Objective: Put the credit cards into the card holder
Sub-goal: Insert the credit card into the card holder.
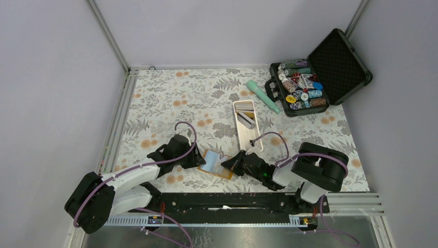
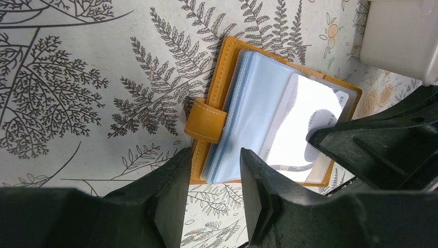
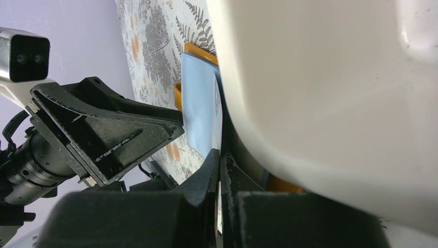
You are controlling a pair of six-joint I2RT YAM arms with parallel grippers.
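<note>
The orange card holder lies open on the floral cloth near the front, its light blue pockets up. In the left wrist view its snap tab and pockets show, with a white credit card partly inside a pocket. My left gripper is part shut, its fingertips either side of the holder's near left corner. My right gripper is shut on the white card's outer end, and it also shows in the top view. More credit cards stand in the white tray.
The white tray's corner is close beside my right gripper. A teal cylinder lies behind the tray. An open black case of poker chips sits at the back right. My two grippers are on opposite sides of the holder.
</note>
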